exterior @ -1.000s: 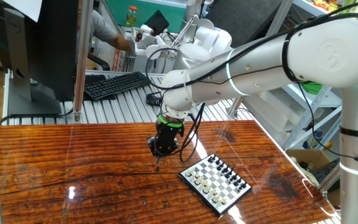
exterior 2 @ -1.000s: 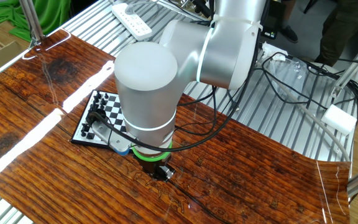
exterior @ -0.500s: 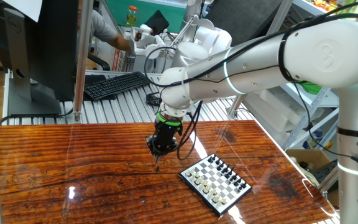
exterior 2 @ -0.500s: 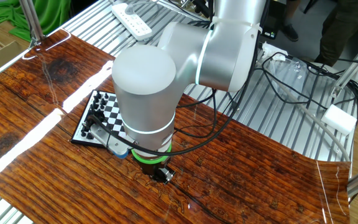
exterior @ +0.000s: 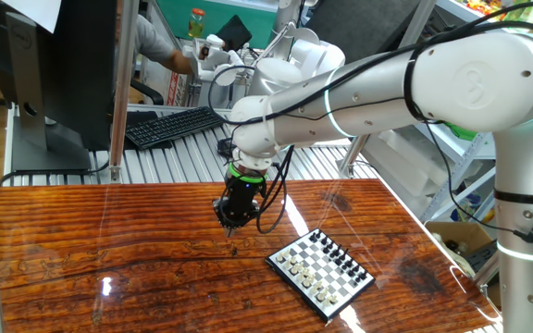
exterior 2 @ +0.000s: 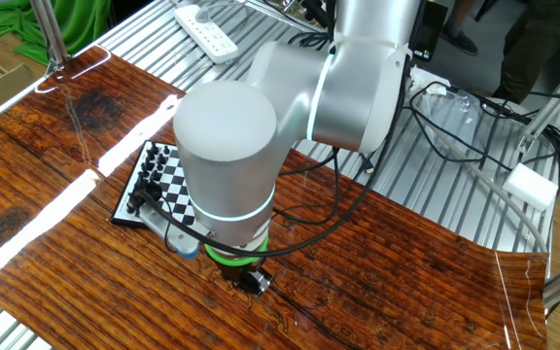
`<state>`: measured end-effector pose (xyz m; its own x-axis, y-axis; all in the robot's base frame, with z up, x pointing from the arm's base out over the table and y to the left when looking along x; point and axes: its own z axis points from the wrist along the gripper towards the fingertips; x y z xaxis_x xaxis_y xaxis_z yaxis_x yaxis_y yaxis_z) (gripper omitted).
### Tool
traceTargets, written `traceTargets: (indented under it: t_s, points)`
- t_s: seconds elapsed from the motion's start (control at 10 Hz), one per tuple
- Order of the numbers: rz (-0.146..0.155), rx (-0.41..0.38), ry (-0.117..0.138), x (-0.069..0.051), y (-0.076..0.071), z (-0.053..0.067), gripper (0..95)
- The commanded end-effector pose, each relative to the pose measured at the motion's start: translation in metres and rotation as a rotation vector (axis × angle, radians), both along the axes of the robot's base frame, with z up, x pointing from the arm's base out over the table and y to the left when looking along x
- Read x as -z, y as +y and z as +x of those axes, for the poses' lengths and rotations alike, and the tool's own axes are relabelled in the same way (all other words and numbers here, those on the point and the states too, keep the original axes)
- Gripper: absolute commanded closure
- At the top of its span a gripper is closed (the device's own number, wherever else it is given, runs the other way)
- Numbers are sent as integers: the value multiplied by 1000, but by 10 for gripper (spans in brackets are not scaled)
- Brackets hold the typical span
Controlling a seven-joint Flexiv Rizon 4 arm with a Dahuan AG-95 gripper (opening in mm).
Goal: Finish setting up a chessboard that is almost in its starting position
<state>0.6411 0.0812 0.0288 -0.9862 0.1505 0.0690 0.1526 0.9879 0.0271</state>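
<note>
The chessboard point(exterior: 322, 269) lies on the wooden table at the right, small, black and white, with rows of tiny pieces on it. In the other fixed view the chessboard point(exterior 2: 152, 187) is partly hidden behind the big arm joint. My gripper point(exterior: 230, 228) points straight down just above the wood, to the left of the board and apart from it. Its fingers look pressed together, shut. Whether a tiny piece sits between the tips cannot be made out. From the other side only the gripper's point(exterior 2: 253, 282) dark body shows under the joint.
A black keyboard point(exterior: 169, 125) and a monitor point(exterior: 58, 74) stand on the metal bench behind the table, beside an upright post point(exterior: 120, 88). A person point(exterior: 160, 44) works at the back. A white power strip point(exterior 2: 207, 31) and loose cables point(exterior 2: 455, 131) lie on the bench.
The gripper has shifted a little to the left, farther from the chessboard, and stays shut. The board and its pieces have not moved.
</note>
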Motion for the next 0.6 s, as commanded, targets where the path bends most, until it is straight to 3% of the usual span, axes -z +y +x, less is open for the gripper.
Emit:
traceTargets:
  t_s: [0.1,0.6]
  points:
    - [2,-2,-1,-1,0,-1,950]
    - [3,-8,-1,-1,0,-1,950]
